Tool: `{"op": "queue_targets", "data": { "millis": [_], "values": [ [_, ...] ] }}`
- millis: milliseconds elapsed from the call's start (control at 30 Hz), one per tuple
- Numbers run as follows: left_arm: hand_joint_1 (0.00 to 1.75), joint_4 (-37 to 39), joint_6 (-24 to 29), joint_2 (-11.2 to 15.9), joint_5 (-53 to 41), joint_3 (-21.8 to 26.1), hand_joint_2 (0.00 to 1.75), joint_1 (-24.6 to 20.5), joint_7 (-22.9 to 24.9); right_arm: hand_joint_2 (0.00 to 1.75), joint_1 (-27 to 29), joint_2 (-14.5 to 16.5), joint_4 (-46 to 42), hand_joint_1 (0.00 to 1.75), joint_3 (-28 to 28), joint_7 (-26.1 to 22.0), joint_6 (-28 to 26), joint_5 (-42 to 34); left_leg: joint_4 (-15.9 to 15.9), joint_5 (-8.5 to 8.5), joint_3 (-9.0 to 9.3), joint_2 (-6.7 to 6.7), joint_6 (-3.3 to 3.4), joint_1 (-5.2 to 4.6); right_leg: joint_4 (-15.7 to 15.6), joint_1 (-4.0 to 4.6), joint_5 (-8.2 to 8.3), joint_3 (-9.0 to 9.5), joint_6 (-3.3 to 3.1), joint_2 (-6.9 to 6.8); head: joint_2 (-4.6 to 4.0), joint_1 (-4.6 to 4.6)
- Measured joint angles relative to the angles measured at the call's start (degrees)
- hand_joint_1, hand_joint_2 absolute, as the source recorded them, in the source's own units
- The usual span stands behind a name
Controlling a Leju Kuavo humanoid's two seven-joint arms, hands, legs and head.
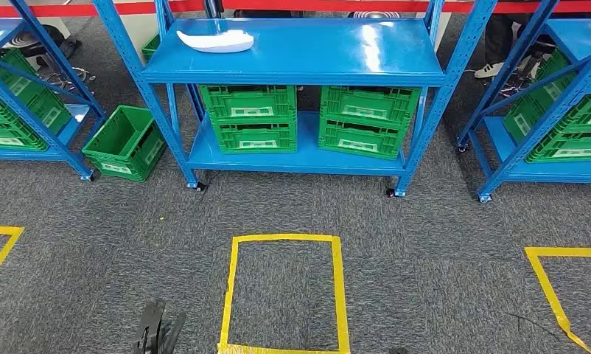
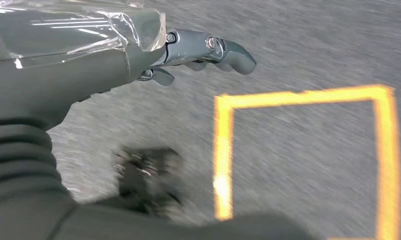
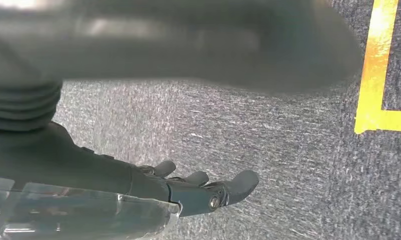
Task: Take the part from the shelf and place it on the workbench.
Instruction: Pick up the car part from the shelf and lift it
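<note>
I see my left hand (image 2: 203, 55) hanging over the grey carpet (image 1: 425, 251), fingers spread a little and holding nothing. My right hand (image 3: 208, 187) hangs the same way, fingers loosely apart, touching nothing. The white part (image 1: 215, 40) lies on the top of the blue shelf (image 1: 396, 74), well apart from both hands.

Left hand (image 2: 203, 52) | hangs low at your side, fingers loosely apart, holding nothing | Right hand (image 3: 203, 187) | same pose, fingers spread, empty palm
</note>
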Motion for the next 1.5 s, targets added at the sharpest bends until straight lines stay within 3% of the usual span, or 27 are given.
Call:
{"op": "queue_targets", "data": {
  "millis": [367,400,467,533,567,600,667,733,767,833,867,900,1000,1067,1133,1200,1267,1300,1367,1433,1500],
  "values": [
    [0.0,-16.5,-11.9,1.7,1.6,-4.8,0.0,-2.1,-5.4,1.75,-1.3,-0.6,0.4,0.0,3.9,-0.8,2.0,-2.1,0.0,0.02,0.0,-0.01,0.02,-0.02,0.0,-0.03,0.02,0.02,0.04,0.0,0.0,0.0],
    [0.0,-17.7,-13.0,1.8,1.7,-5.1,0.0,-2.3,-5.9,1.75,-1.3,-0.6,0.4,0.0,4.0,-0.9,2.2,-2.3,0.1,-0.03,-0.05,-0.01,0.01,-0.01,0.0,-0.21,0.07,0.03,0.09,0.01,0.0,0.0],
    [0.0,-20.2,-15.5,2.0,1.8,-5.9,0.0,-2.6,-6.9,1.75,-1.3,-0.4,0.4,0.0,4.4,-1.0,2.5,-2.8,0.2,-0.06,-0.15,-0.09,0.12,-0.2,-0.4,-0.76,0.37,0.02,0.79,0.09,0.0,-0.08],
    [0.0,-23.6,-18.2,2.3,1.8,-6.9,0.0,-3.1,-8.1,1.75,-1.3,-0.3,0.4,0.0,4.9,-1.2,3.0,-3.3,-1.9,1.03,1.02,-0.06,1.25,-0.44,-1.3,-0.76,0.79,0.25,1.61,0.03,0.0,-0.22],
    [0.0,-25.0,-19.4,2.4,1.8,-7.3,0.0,-3.5,-8.6,1.75,-1.3,-0.3,0.4,0.0,5.1,-1.3,3.2,-3.6,-3.6,1.9,1.99,0.1,2.15,-0.39,-0.9,-0.59,0.53,0.08,1.54,-0.09,0.0,-0.23],
    [0.0,-25.8,-20.1,2.4,1.9,-7.6,0.0,-3.9,-8.9,1.75,-1.3,-0.3,0.5,0.0,5.2,-1.4,3.3,-3.7,-5.2,2.69,2.98,0.31,2.96,-0.26,0.4,-0.28,-0.09,-0.56,1.3,-0.23,0.0,-0.12],
    [0.0,-27.2,-21.3,2.4,1.9,-8.4,0.0,-4.3,-9.4,1.75,-1.4,-0.4,0.5,0.0,5.5,-1.5,3.5,-3.9,-6.3,3.24,3.61,0.66,3.64,0.03,7.1,-0.23,-2.61,-4.16,0.76,-0.36,0.0,0.1],
    [0.0,-29.4,-23.3,2.5,2.0,-9.6,0.0,-4.6,-10.1,1.75,-1.4,-0.6,0.6,0.0,5.9,-1.6,3.8,-4.4,-6.0,3.05,3.38,0.66,3.41,0.22,12.7,-0.45,-3.88,-7.57,1.26,-0.38,0.0,0.19],
    [0.0,-30.7,-24.7,2.6,2.1,-10.3,0.0,-4.8,-10.6,1.75,-1.4,-0.8,0.7,0.0,6.2,-1.7,4.1,-4.7,-5.6,2.8,3.24,0.56,3.08,0.44,12.4,-0.66,-3.13,-7.71,1.99,-0.4,0.0,0.19],
    [0.0,-33.1,-27.6,2.7,2.2,-11.7,0.0,-5.4,-11.7,0.87,-1.6,-0.9,0.8,0.0,6.7,-1.9,4.7,-5.4,-3.6,1.65,2.65,0.43,1.84,1.12,6.4,-1.31,-0.05,-5.18,3.88,-0.59,0.0,0.24],
    [0.0,-34.5,-29.1,2.9,2.3,-12.4,0.0,-5.7,-12.3,0.44,-1.7,-0.7,0.8,0.0,7.1,-2.0,5.1,-5.7,-2.0,0.73,1.89,0.41,1.06,1.3,3.6,-1.53,1.04,-3.88,4.37,-0.55,0.0,0.38],
    [0.0,-35.9,-30.5,3.1,2.5,-13.0,0.0,-6.0,-12.9,0.0,-1.9,-0.7,0.8,0.0,7.4,-2.1,5.4,-6.0,-0.5,-0.14,1.04,0.41,0.43,1.34,2.1,-1.66,1.45,-3.23,4.15,-0.44,0.0,0.4],
    [0.0,-40.1,-34.8,3.8,3.0,-14.9,0.0,-6.9,-14.7,0.0,-2.2,-0.4,1.1,0.0,8.5,-2.2,6.4,-6.9,1.7,-1.33,-0.3,0.39,-0.27,1.41,2.9,-1.47,0.87,-3.72,2.07,0.02,0.0,-0.08],
    [0.0,-42.7,-37.6,4.3,3.5,-16.0,0.0,-7.3,-15.9,0.0,-2.3,-0.2,1.3,0.0,9.2,-2.2,7.0,-7.6,2.7,-2.16,-0.67,0.51,-0.48,1.7,2.9,-1.42,0.93,-3.77,1.49,0.04,0.0,-0.22],
    [0.0,-44.6,-39.6,4.5,3.8,-16.7,0.0,-7.6,-16.8,0.0,-2.3,-0.2,1.3,0.0,9.5,-2.2,7.4,-8.1,7.5,-4.97,-2.93,0.66,-0.83,1.83,2.8,-1.29,1.02,-3.77,1.16,0.03,0.0,-0.23],
    [0.0,-46.3,-41.1,4.6,4.1,-17.3,0.0,-7.7,-17.5,0.0,-2.3,-0.2,1.4,0.0,9.7,-2.2,7.5,-8.6,15.2,-8.16,-6.8,0.72,-0.98,1.83,2.8,-1.03,1.01,-3.84,1.1,0.0,0.0,-0.24],
    [0.0,-48.3,-42.9,4.9,4.7,-18.2,0.0,-7.9,-18.3,0.0,-2.3,-0.2,1.5,0.0,10.1,-2.2,7.8,-9.2,18.2,-8.15,-8.71,0.72,-0.44,1.68,2.8,-0.6,1.0,-3.84,1.09,0.02,0.0,-0.24],
    [0.0,-49.3,-44.0,5.0,5.0,-18.6,0.0,-8.1,-18.7,0.0,-2.4,-0.3,1.6,0.0,10.3,-2.3,7.9,-9.6,16.5,-6.61,-8.09,0.7,0.17,1.48,2.8,-0.33,1.0,-3.78,1.08,0.05,0.0,-0.23],
    [0.0,-51.4,-46.5,5.2,5.8,-19.5,0.0,-8.5,-19.8,0.0,-2.7,-0.2,1.7,0.0,10.9,-2.4,8.4,-10.5,8.9,-2.6,-4.69,0.72,2.32,0.64,2.6,-0.06,1.05,-3.59,1.04,0.15,0.0,-0.16],
    [0.0,-53.3,-49.2,5.5,6.8,-20.2,0.0,-9.0,-20.8,0.0,-3.3,0.1,1.8,0.0,11.4,-2.4,8.7,-11.2,3.5,-0.62,-2.2,0.99,3.99,-0.35,2.1,-0.06,1.28,-3.49,1.11,0.15,0.0,0.06],
    [0.0,-54.5,-51.6,5.7,7.6,-20.7,0.0,-9.2,-21.6,0.0,-4.0,0.4,1.8,0.0,12.0,-2.0,8.9,-11.8,2.2,-0.36,-1.82,1.14,4.3,-1.01,1.7,-0.32,1.6,-3.46,1.42,-0.02,0.0,0.11]
  ]
}}
